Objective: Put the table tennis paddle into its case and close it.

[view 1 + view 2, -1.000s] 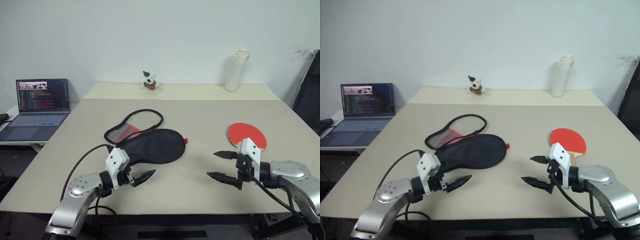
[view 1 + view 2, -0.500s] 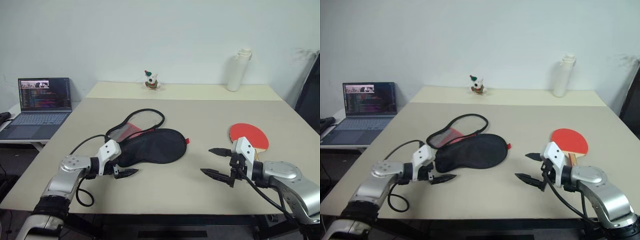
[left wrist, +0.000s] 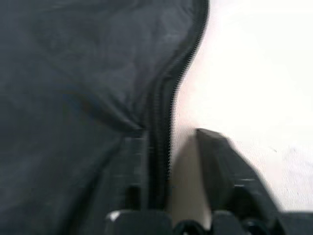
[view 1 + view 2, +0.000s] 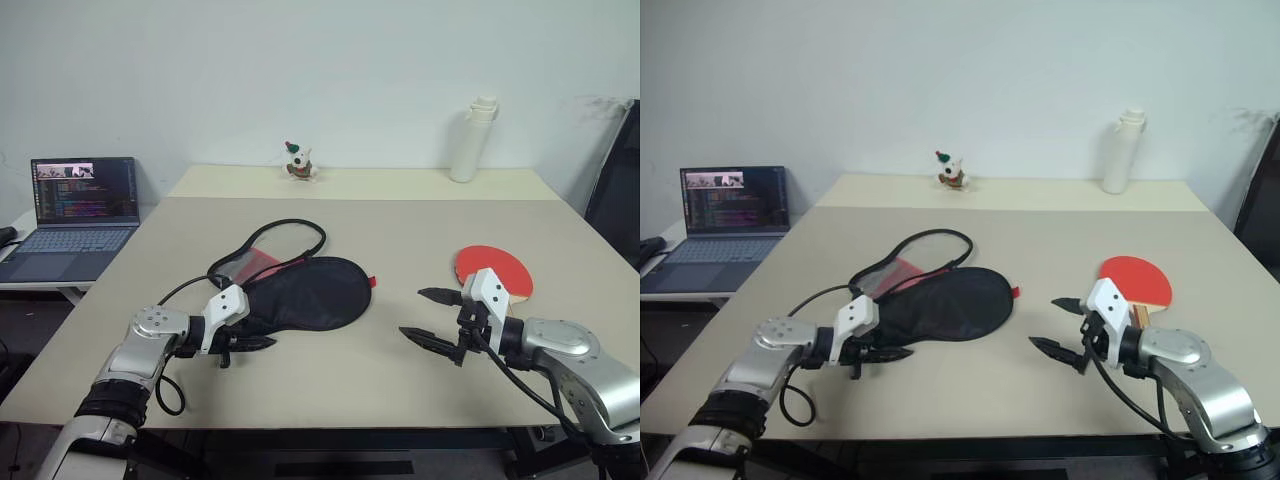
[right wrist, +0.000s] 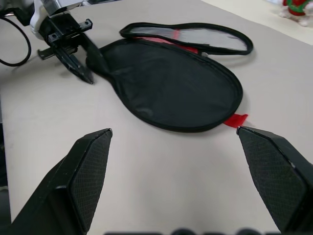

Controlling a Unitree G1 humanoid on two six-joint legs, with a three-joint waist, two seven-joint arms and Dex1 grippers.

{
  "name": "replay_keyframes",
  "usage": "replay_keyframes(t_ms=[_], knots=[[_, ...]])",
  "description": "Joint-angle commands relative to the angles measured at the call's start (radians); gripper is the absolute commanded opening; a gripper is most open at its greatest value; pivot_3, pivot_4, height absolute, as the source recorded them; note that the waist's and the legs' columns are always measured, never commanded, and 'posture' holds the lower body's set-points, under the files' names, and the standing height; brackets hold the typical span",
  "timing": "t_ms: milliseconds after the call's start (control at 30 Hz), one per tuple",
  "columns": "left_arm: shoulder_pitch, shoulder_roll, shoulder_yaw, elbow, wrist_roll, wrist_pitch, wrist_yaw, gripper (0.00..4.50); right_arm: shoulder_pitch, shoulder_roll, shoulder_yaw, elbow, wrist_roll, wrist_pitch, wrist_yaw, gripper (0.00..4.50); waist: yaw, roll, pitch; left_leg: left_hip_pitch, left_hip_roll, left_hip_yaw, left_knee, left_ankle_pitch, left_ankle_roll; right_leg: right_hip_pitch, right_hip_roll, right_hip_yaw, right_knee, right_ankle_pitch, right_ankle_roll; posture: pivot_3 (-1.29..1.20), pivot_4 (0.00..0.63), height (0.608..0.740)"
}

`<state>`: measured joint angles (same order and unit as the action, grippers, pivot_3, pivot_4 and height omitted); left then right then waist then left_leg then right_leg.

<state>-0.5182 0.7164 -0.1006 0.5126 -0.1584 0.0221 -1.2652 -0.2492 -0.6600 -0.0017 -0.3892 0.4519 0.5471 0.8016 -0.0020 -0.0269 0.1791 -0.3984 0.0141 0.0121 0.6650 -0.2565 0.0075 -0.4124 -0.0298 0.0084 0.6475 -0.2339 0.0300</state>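
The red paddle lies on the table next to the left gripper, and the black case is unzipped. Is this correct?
Not quite. The red paddle lies next to the right gripper, as the left eye view shows. The black case is indeed unzipped on the table.

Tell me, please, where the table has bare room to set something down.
Free: the stretch between the case and the table tennis paddle, and the far strip between the toy figure and the white bottle. Crowded: the near left, at the left gripper.
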Motion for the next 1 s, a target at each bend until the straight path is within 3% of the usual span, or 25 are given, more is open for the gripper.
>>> replay_keyframes(t_ms=[33,67,200,333,500,667,767,867,1000], knots=[[0.026,-0.027,0.053,-0.132,-0.074,0.104,0.037,0.35,-0.008,-0.008,-0.047,-0.019,0.008,-0.019,-0.008,4.5,0.0,0.0,0.0,0.0,0.0,0.0,0.0,0.0,0.0,0.0,0.0,0.0,0.0,0.0,0.0,0.0,0.15,0.74],[0.036,-0.041,0.062,-0.179,-0.097,0.147,0.055,0.04,-0.007,-0.009,-0.052,-0.02,0.011,-0.017,-0.008,4.5,0.0,0.0,0.0,0.0,0.0,0.0,0.0,0.0,0.0,0.0,0.0,0.0,0.0,0.0,0.0,0.0,0.15,0.74],[0.084,-0.118,0.075,-0.407,-0.188,0.341,0.157,0.04,0.004,-0.016,-0.067,-0.027,0.015,-0.011,-0.006,4.5,0.002,0.0,0.0,-0.001,-0.001,-0.001,0.0,0.0,0.0,0.0,-0.001,0.003,-0.001,0.0,0.0,0.0,0.15,0.74],[0.114,-0.256,0.06,-0.595,-0.272,0.54,0.316,0.04,0.02,-0.029,-0.082,-0.034,0.02,-0.006,0.0,4.5,0.001,0.0,0.0,-0.001,-0.002,-0.002,0.001,0.0,0.0,0.001,-0.002,0.003,0.0,0.0,0.0,0.0,0.15,0.74],[0.108,-0.389,0.024,-0.612,-0.261,0.633,0.469,0.04,0.033,-0.044,-0.096,-0.04,0.027,0.002,0.011,4.5,0.0,0.0,0.0,0.001,-0.001,-0.001,0.001,0.0,0.0,0.002,0.0,0.004,0.0,0.0,0.002,0.0,0.15,0.74],[0.104,-0.43,-0.01,-0.549,-0.213,0.598,0.529,0.04,0.044,-0.057,-0.1,-0.055,0.034,0.013,0.006,4.5,-0.001,0.0,0.0,0.002,0.0,-0.002,0.001,0.0,0.0,0.002,0.002,0.005,0.001,0.0,0.002,0.0,0.15,0.74],[0.104,-0.432,-0.018,-0.532,-0.208,0.577,0.519,0.71,0.055,-0.062,-0.107,-0.062,0.039,0.024,0.001,4.5,-0.001,0.0,0.0,0.002,0.0,-0.002,0.001,0.0,0.0,0.002,0.003,0.004,0.001,0.0,0.001,0.0,0.15,0.74],[0.104,-0.431,-0.022,-0.528,-0.208,0.563,0.513,1.75,0.06,-0.062,-0.125,-0.063,0.059,0.062,-0.011,4.5,0.0,0.0,0.0,0.002,0.0,-0.001,0.001,0.0,0.0,0.002,0.003,0.005,0.0,0.0,0.001,0.0,0.15,0.74],[0.125,-0.402,-0.003,-0.602,-0.282,0.57,0.425,3.23,0.048,-0.059,-0.16,-0.076,0.157,0.258,-0.073,4.5,-0.001,0.0,0.0,0.001,0.0,-0.001,0.001,0.0,0.0,0.002,0.001,0.005,0.0,0.001,0.0,0.0,0.15,0.74]])
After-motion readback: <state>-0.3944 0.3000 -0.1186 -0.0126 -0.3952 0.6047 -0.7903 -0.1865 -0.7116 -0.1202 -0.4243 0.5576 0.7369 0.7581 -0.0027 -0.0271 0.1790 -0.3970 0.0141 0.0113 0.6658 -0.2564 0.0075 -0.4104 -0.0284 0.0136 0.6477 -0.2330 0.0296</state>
